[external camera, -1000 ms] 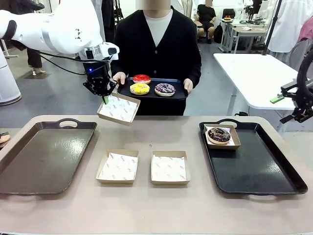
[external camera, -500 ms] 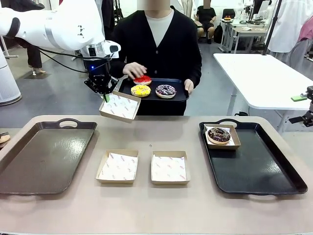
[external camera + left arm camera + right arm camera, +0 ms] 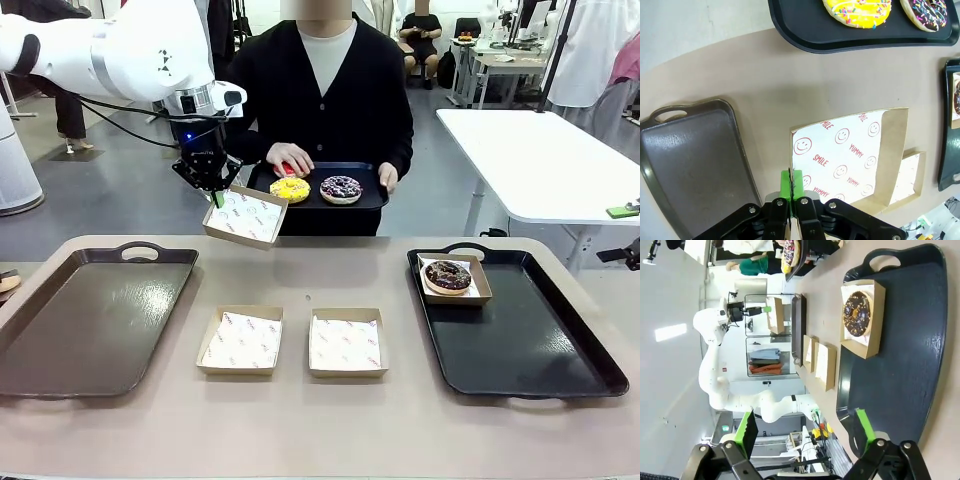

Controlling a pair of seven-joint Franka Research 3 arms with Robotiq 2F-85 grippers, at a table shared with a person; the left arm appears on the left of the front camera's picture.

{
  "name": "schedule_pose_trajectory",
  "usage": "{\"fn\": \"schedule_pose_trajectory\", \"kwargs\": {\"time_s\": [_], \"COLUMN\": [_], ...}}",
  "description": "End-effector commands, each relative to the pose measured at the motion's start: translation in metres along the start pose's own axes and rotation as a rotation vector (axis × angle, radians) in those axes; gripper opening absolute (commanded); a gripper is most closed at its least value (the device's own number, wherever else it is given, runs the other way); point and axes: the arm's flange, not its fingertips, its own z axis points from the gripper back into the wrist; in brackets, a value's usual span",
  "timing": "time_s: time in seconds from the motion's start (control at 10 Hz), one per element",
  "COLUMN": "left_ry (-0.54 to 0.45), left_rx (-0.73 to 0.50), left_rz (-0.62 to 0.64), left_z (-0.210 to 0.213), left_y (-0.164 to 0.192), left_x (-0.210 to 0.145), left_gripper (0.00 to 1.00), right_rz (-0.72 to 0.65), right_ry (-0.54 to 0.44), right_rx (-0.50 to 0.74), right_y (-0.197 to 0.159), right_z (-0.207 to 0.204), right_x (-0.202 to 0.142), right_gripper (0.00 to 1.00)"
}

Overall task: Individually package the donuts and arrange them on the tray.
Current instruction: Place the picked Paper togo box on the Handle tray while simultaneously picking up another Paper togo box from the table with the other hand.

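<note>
Now the person's hand (image 3: 290,158) has closed over the red donut (image 3: 289,171) — its drop into the raised box looks near.
Left claw (image 3: 215,198), wrist pointing down, stays clenched on the rim of the empty, tilted box (image 3: 245,217), above the desk and just short of the person's tray (image 3: 365,198). The yellow donut (image 3: 289,189) and drizzled donut (image 3: 341,187) lie just beyond the claw — the right claw (image 3: 805,429), spread wide and empty, has drawn away.

I see one paper-lined box (image 3: 240,341) just beside a second box (image 3: 346,342) on the tan table (image 3: 300,430), a dark tray (image 3: 60,340) at left. A third box (image 3: 243,217) hangs tilted above the far edge; a white table (image 3: 520,150) stands far right.
</note>
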Motion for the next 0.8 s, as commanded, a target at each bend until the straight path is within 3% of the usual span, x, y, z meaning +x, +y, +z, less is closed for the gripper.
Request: {"fn": "schedule_pose_trajectory", "kwargs": {"time_s": [0.0, 0.7], "left_ry": [-0.005, -0.005], "left_rx": [0.001, 0.001], "left_rz": [-0.006, -0.006], "left_z": [0.0013, 0.0013], "left_y": [0.0023, 0.0023], "left_x": [-0.0036, -0.0036], "left_gripper": [0.01, 0.01], "right_rz": [-0.007, -0.007], "right_ry": [0.018, 0.018], "right_rx": [-0.013, -0.013], "right_y": [-0.0022, -0.0022], "right_z": [-0.0012, -0.0012], "right_x": [-0.0006, -0.0006], "right_gripper": [1.0, 1.0]}}
